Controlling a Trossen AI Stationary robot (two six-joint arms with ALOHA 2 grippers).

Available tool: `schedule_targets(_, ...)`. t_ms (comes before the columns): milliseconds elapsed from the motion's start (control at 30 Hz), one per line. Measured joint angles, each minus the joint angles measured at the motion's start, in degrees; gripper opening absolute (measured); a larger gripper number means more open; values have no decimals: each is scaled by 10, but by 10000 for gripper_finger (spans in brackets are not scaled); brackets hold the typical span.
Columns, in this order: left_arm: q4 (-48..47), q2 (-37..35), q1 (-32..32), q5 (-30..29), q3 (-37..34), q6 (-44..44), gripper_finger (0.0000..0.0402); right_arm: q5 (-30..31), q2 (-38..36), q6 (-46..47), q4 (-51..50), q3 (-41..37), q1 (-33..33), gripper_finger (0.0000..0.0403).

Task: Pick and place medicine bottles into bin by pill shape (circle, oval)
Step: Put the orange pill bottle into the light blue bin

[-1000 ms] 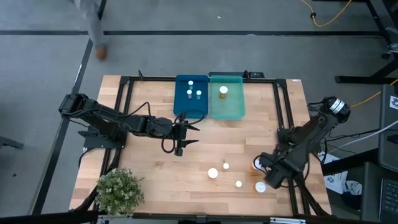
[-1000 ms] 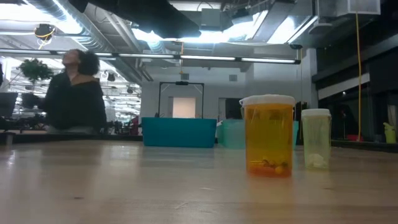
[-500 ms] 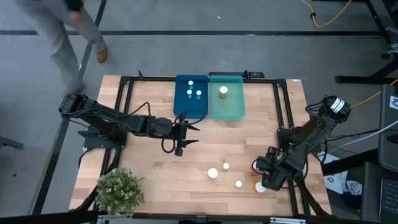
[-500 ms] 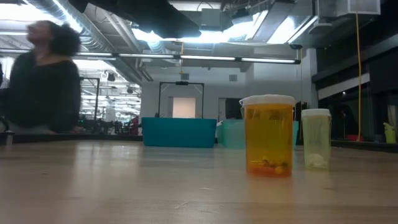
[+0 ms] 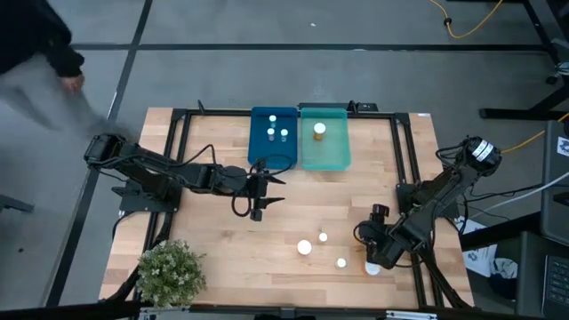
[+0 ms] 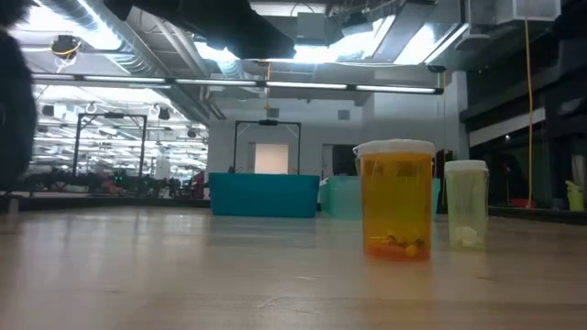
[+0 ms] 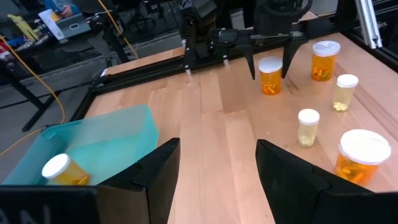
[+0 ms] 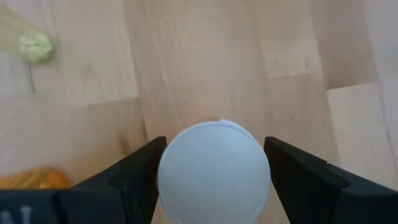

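Several white-capped medicine bottles stand on the wooden table near its front right: an amber one [image 7: 270, 74], another amber one [image 7: 325, 59], two slim pale ones [image 7: 345, 92] [image 7: 308, 126], and a wide amber one [image 7: 360, 155]. My right gripper [image 5: 366, 238] is open and hangs over the first amber bottle, whose white cap [image 8: 214, 180] sits between its fingers. My left gripper [image 5: 274, 191] is open and empty, in front of the blue bin [image 5: 273, 138]. My right gripper comes from above, pointing down, with one finger [image 8: 134, 180] on each side of the amber bottle's white cap. The bottle stands upright on the table. I cannot tell whether the fingers touch the cap.
The blue bin holds three small bottles. The teal bin [image 5: 324, 151] beside it holds one amber bottle [image 5: 319, 131]. A potted plant [image 5: 171, 271] stands at the front left corner. A person [image 5: 36, 44] moves beyond the table's far left.
My right gripper has gone toward the table's left, from beside the front-right bottle to over the amber bottle, which it now covers in the high view. The person beyond the table has walked off to the left.
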Motion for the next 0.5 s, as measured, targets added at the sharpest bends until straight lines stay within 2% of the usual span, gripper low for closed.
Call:
schedule_targets(267, 0, 0, 0, 0, 0, 0, 202, -10, 0, -2, -1, 0, -12, 271)
schedule_targets(500, 0, 0, 0, 0, 0, -1, 202, -10, 0, -43, -12, 17, -27, 263)
